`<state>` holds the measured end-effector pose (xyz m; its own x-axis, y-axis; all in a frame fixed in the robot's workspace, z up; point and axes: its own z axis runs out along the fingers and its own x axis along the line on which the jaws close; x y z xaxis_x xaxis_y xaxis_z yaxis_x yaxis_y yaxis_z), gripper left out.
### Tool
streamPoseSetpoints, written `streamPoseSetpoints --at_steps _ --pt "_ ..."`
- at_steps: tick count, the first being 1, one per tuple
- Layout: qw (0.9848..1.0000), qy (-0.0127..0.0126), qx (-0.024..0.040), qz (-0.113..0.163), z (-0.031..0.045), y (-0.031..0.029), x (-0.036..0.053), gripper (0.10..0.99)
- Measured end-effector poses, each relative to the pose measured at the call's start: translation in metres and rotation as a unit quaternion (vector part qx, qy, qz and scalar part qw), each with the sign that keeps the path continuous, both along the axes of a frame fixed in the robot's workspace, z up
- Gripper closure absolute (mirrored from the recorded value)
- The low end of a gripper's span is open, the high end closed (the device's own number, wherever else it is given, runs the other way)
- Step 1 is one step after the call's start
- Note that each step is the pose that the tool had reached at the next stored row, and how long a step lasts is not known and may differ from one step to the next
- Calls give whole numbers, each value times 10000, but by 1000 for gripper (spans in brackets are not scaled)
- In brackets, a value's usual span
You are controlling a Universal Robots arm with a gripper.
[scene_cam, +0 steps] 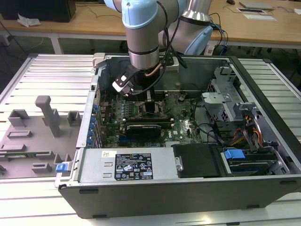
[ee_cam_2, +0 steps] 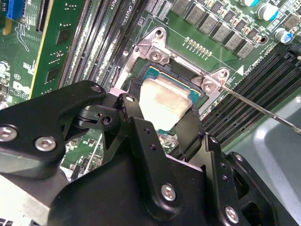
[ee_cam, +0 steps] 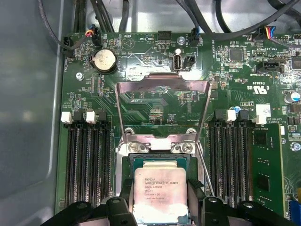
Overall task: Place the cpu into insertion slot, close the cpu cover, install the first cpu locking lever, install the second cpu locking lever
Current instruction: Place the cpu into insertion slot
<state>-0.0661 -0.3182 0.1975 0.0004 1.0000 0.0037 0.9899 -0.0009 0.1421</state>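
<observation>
**Chip Held Over the Socket, Cover Thrown Back**

On the slatted silver metal table (scene_cam: pixel 42 75) lies an open dark-grey computer case (scene_cam: pixel 188 193). The pale blue and silver robot arm (scene_cam: pixel 143 28) reaches down into its far half, toward the exterior view's left. Under it spreads the green motherboard (ee_cam: pixel 155 61), with long black memory slots (ee_cam: pixel 89 160) on either side of the socket.

The cpu cover (ee_cam: pixel 162 84), a thin silvery sheet-metal frame with a square window, is swung open on its hinge and stands away from the socket on its right side. One locking lever (ee_cam_2: pixel 254 106), a thin steel rod, angles off beside the socket, unlatched.

The black gripper (ee_cam_2: pixel 162 108) has its two fingers (ee_cam: pixel 195 197) pressed against opposite sides of the cpu (ee_cam: pixel 160 195), a small flat square chip with a silvery top and green rim, so the claw looks clamped on it. The chip sits squarely over the insertion slot (ee_cam: pixel 124 167), the black-framed square socket. I cannot tell whether it already rests in the frame or hangs just above.

Standing here, I judge the placing step to be under way. To do it well, the chip wants to stay level, with its edges parallel to the frame. It should go straight down with no sideways drag across the contacts, and with almost no force. The fingers should let go only once the green rim lies flat all round.
</observation>
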Motion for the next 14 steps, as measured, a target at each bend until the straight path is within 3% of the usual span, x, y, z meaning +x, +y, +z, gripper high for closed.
streamPoseSetpoints --at_steps 6,7,9,14 --pt "10000 0 1 0 -2 0 0 533" --pt "10000 0 1 0 -2 0 0 471" --pt "10000 -1 1 0 -1 1 0 471" --pt "10000 -1 -1 0 96 0 0 471"
